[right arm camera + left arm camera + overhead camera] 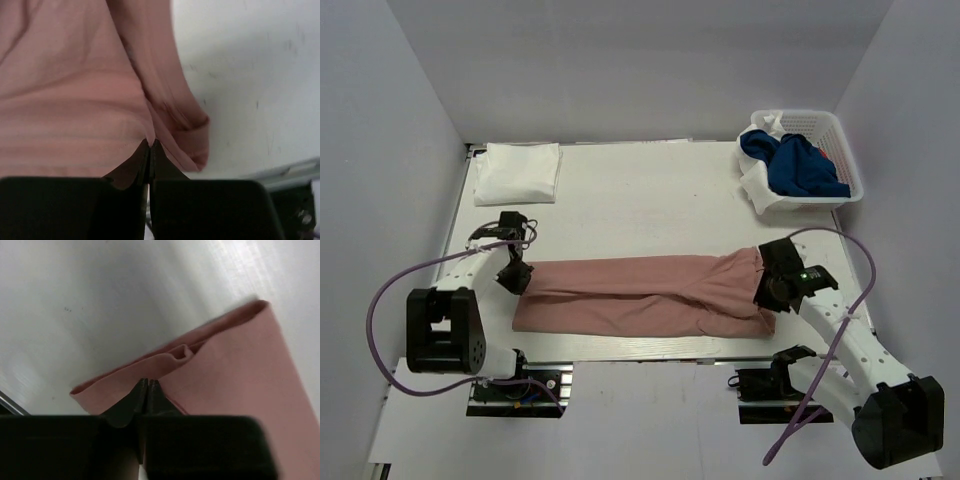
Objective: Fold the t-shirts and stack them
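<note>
White tabletop (650, 200) boxed by pale grey walls (620, 60) carries a dusty pink cloth t-shirt (640, 295), folded into a long band. Left gripper (515, 280) stoops at its left end, right gripper (767, 293) at its right end, each pinching the cloth

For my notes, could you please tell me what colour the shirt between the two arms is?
The shirt is dusty pink; clearest in the top external view.

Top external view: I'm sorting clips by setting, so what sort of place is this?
Probably a robotics lab cell, not a home: a white table boxed in by plain white panels, a left arm and right arm bolted at its near edge, and a mesh basket of t-shirts staged for folding.
</note>
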You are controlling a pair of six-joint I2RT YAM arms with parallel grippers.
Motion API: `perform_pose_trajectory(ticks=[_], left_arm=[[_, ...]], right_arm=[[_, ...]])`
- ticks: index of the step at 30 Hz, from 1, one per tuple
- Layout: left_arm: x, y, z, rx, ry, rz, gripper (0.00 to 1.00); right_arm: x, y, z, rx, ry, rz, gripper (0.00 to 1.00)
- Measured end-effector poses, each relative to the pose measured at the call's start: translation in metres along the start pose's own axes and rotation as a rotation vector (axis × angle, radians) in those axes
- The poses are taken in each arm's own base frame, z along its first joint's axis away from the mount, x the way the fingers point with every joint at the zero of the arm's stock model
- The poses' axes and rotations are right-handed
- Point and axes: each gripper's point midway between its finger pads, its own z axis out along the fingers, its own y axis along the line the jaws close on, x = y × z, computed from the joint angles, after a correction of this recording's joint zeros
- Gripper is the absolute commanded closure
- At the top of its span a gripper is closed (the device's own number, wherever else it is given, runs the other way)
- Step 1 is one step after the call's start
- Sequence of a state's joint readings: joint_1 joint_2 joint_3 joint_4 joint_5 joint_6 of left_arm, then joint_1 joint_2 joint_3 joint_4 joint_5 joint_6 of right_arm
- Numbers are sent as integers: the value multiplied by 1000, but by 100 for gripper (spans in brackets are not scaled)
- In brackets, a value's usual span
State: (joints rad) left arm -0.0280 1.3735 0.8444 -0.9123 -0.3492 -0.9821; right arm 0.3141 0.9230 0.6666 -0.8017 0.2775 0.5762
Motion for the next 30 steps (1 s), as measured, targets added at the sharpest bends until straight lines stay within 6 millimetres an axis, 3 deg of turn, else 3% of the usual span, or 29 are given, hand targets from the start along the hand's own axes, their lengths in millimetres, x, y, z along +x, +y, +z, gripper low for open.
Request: perform_pose_trajectory(ticks=[1,2,3,5,9,13,16,19,20,22,26,30], left_arm=[[5,4,5,-23,21,4,65],[10,7,9,-45,41,6,46],[14,10,12,-68,60,9,17],[20,14,15,-98,88,10,0],[15,11,7,-98,93,3,0],[-12,-16,-16,8,36,-8,0],[-29,-36,-34,113,-12,-5,0],[-33,-52,-44,217,-22,26,0],[-31,-57,-45,248,-18,42,0],[-21,-70,-44,309,11,107,0],[23,-94,-34,357,105,312,0],[68,-87,-13,256,203,489,0]], right_arm=[[12,-5,5,23,32,18,94],[23,-11,6,50,68,38,71],[28,-15,5,72,88,61,55],[29,-17,4,91,86,103,41],[30,-19,4,107,89,119,38],[12,-12,0,96,64,86,32],[-17,6,-2,23,-20,54,26],[-35,30,1,-87,-77,13,21],[-38,37,4,-118,-78,-5,12],[-37,53,15,-171,-43,-39,10],[-20,73,45,-228,74,-93,10],[-3,74,73,-196,170,-109,10]])
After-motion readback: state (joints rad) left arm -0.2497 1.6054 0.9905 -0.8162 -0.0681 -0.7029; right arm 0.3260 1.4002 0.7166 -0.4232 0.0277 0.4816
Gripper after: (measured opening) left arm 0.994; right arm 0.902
